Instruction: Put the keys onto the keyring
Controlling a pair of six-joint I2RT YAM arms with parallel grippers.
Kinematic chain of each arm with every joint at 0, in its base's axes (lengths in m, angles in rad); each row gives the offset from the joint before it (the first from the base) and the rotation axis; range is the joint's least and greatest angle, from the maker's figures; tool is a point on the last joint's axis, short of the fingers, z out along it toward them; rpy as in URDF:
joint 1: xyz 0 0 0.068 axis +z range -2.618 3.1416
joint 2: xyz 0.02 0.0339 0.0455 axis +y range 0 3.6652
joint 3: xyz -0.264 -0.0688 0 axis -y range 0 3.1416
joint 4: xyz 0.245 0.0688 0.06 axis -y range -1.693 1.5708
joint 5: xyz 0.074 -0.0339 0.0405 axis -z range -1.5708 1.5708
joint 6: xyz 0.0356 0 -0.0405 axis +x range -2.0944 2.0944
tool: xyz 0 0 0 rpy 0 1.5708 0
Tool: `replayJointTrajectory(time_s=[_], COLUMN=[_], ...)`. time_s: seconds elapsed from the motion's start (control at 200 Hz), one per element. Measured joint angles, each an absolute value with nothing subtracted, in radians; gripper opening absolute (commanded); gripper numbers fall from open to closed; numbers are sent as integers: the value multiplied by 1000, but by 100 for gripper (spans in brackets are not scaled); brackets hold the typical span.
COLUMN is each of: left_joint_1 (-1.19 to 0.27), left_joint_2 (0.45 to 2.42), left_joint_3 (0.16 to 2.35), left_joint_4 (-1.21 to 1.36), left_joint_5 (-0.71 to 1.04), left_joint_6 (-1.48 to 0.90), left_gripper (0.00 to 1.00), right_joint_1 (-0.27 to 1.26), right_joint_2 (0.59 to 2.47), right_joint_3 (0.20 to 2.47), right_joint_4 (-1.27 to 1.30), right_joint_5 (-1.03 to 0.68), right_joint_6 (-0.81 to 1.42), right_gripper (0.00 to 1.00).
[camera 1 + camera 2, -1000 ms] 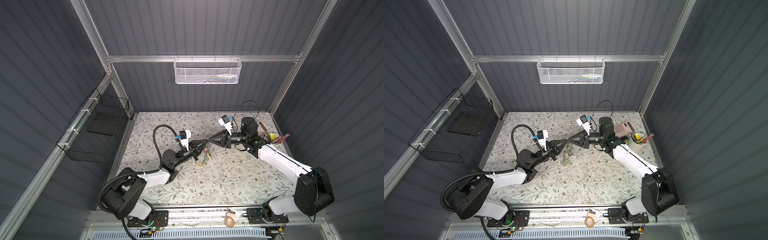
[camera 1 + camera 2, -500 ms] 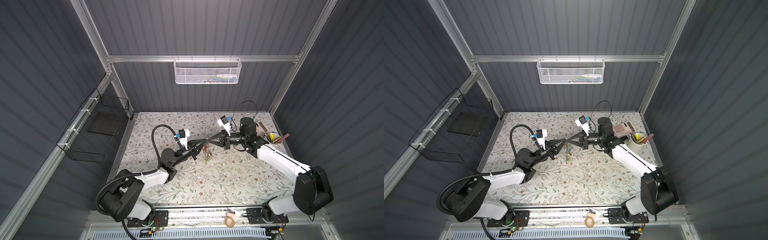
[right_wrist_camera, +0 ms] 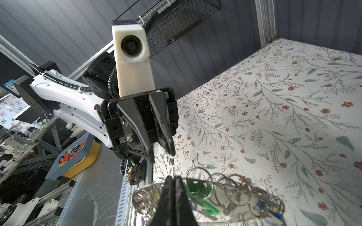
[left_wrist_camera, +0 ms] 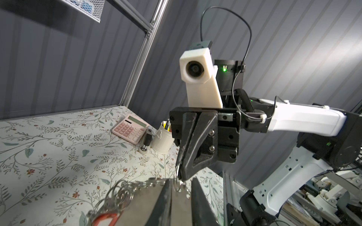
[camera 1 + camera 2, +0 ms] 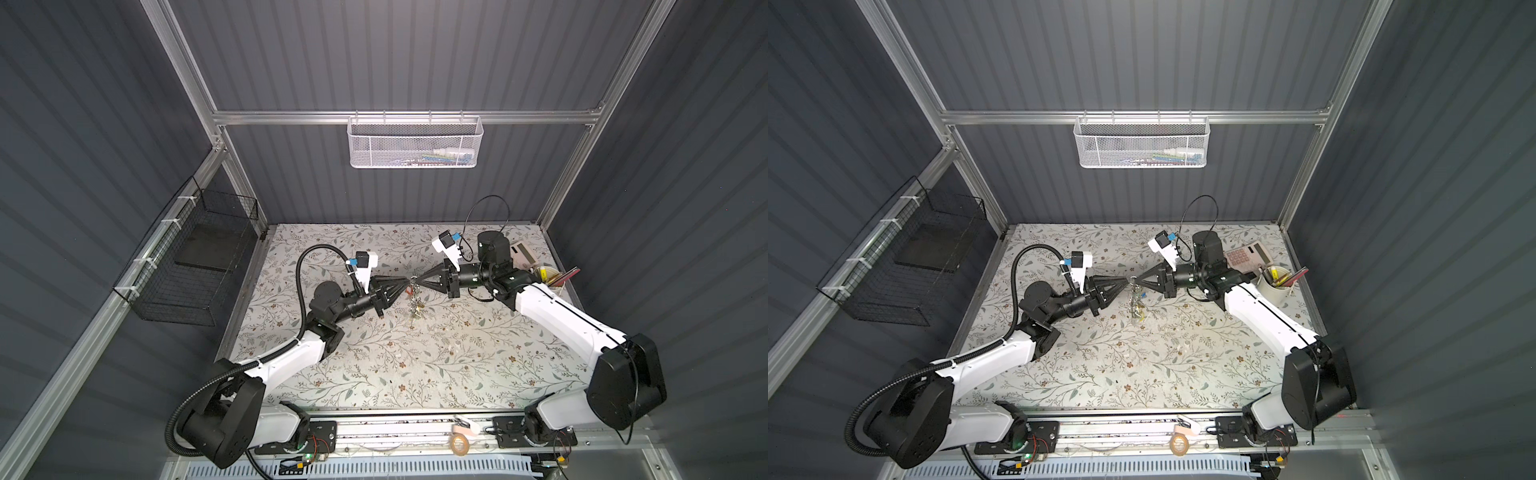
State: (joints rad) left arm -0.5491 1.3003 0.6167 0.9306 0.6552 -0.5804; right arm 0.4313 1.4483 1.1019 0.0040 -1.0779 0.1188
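Both grippers meet tip to tip above the middle of the floral table. The keyring point(image 5: 414, 305) point(image 5: 1136, 307), a grey loop strung with silver rings and tags, hangs below them. My right gripper point(image 3: 173, 178) point(image 5: 418, 282) is shut on a thin silver ring at the top of the keyring point(image 3: 225, 188). The keys' green tag point(image 3: 203, 204) hangs among the rings right beside the right fingertips. My left gripper point(image 4: 180, 179) point(image 3: 162, 155) point(image 5: 405, 281) stands open, its fingers either side of that ring without pinching it. A red tag point(image 4: 105, 218) shows high in the bunch.
A pink calculator point(image 5: 1246, 255), a white cup of pens point(image 5: 1277, 284) and a small black stapler point(image 4: 147, 140) stand at the back right. A black wire basket point(image 5: 195, 257) hangs on the left wall, a white mesh basket point(image 5: 415, 143) on the back wall.
The right gripper has shut on the ring at the top of the bunch. The left gripper, shut a second ago, has opened. The right arm has stayed nearly in place; the left arm has swung back to the left, its fingertips staying near the ring.
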Motion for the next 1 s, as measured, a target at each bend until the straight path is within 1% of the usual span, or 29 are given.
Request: replayJointTrajectory(time_s=[0.075,0.14,0.205,0.275,0.355,0.53,0.745,0.951,1.001], left_joint_1=[-534,-519,-506,-497,-495,-495,-495,-495,-495], left_joint_2=[1293,1281,1266,1250,1237,1276,1357,1409,1415], left_joint_3=[630,665,736,845,957,1128,1166,1219,1225], left_joint_4=[871,765,593,366,158,-192,-369,-427,-430], left_joint_5=[691,738,775,796,813,872,918,963,971], left_joint_6=[-561,-519,-427,-277,-130,102,197,231,236], left_gripper=[32,36,39,44,45,42,40,25,23], right_joint_1=[435,438,442,448,453,469,485,488,491], right_joint_2=[1448,1448,1448,1448,1448,1448,1448,1448,1448], right_joint_3=[1108,1119,1138,1165,1194,1237,1255,1257,1257], right_joint_4=[-25,-58,-107,-170,-237,-357,-434,-459,-461], right_joint_5=[-1072,-1068,-1058,-1044,-1031,-1012,-1009,-1008,-1009], right_joint_6=[100,75,43,-1,-48,-122,-165,-175,-177], right_gripper=[0,0,0,0,0,0,0,0,0])
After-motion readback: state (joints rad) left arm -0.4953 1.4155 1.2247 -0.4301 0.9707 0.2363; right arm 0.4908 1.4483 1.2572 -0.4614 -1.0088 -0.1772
